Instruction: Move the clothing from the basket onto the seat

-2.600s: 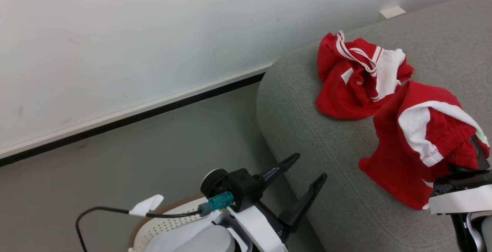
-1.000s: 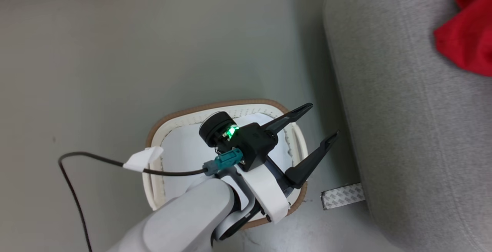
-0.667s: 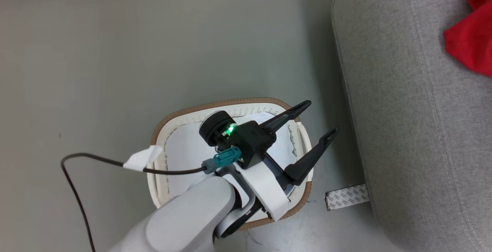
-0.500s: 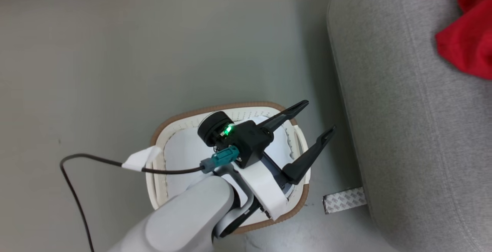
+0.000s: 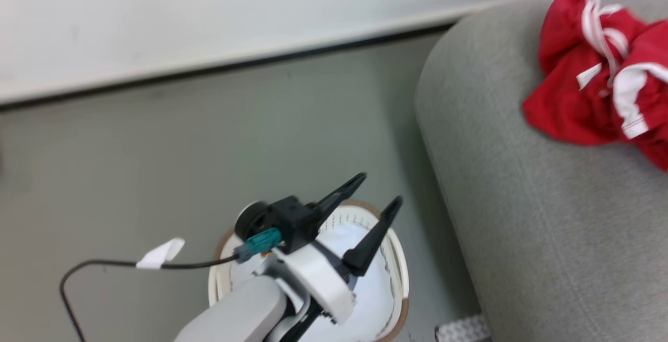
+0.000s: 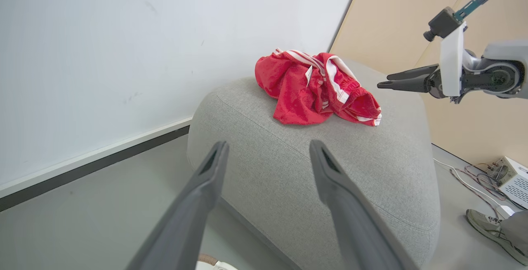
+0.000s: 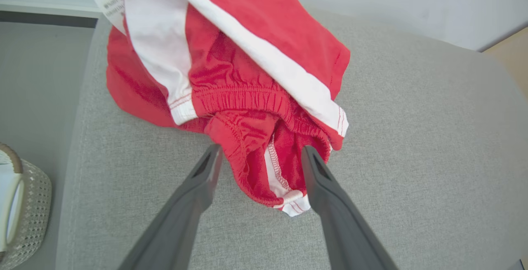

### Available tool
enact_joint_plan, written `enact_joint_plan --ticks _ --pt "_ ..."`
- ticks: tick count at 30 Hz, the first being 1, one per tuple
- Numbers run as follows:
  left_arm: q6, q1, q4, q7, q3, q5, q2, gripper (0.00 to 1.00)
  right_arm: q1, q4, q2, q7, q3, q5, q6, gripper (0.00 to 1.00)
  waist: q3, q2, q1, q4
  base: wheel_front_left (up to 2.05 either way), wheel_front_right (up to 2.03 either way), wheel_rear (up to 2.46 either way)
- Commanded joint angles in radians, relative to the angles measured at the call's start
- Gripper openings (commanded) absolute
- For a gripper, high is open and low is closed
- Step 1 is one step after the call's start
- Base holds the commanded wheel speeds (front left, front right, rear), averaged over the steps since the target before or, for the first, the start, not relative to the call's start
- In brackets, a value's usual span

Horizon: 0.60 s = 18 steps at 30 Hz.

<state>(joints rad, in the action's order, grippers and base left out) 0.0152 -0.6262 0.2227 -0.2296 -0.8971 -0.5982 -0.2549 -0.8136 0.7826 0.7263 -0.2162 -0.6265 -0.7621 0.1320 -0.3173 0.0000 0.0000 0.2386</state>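
We count two pieces of red clothing (image 5: 566, 107), heaped together on the one grey seat (image 5: 522, 227), at two o'clock in the head view. One white basket (image 5: 401, 274) stands on the floor at six o'clock, just beside the seat, with a pale pad (image 5: 373, 285) inside. Our left gripper (image 5: 381, 188) hovers above it, fingers spread wide, holding nothing. Our right gripper (image 7: 260, 149) is spread wide too and grips nothing, its fingers pointing at the heap's hem. The floor (image 5: 182, 164) is grey, and a white wall (image 5: 209, 8) runs along twelve o'clock.
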Motion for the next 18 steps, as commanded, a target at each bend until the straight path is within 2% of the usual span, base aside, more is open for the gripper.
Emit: enact_joint_plan --ticks 1,7,10,13,18 --pt "-0.011 0.041 -0.004 -0.011 0.011 -0.023 -0.019 1.0 0.015 -0.027 0.026 0.018 -0.02 -0.027 -0.003 1.0 0.12 0.0 0.0 0.01 0.0 0.0 0.0" --pt "-0.047 0.123 -0.025 -0.022 0.061 -0.066 -0.04 1.0 0.027 -0.1 0.055 0.056 -0.06 -0.081 -0.003 1.0 0.251 0.0 0.0 -0.007 0.0 0.0 0.0" --pt "-0.067 0.148 -0.038 -0.028 0.091 -0.085 -0.046 1.0 0.027 -0.116 0.059 0.074 -0.059 -0.083 -0.003 1.0 0.281 0.0 0.0 -0.014 0.0 0.0 0.0" --pt "-0.076 0.205 -0.082 -0.033 0.175 -0.142 -0.066 1.0 0.026 -0.153 0.042 0.133 -0.045 -0.072 -0.003 1.0 0.316 0.0 0.0 -0.029 0.0 0.0 0.0" --pt "-0.107 0.252 -0.12 -0.035 0.247 -0.139 -0.107 1.0 0.049 -0.205 0.018 0.202 -0.018 -0.052 -0.003 1.0 0.327 0.0 0.0 -0.048 0.0 0.0 0.0"
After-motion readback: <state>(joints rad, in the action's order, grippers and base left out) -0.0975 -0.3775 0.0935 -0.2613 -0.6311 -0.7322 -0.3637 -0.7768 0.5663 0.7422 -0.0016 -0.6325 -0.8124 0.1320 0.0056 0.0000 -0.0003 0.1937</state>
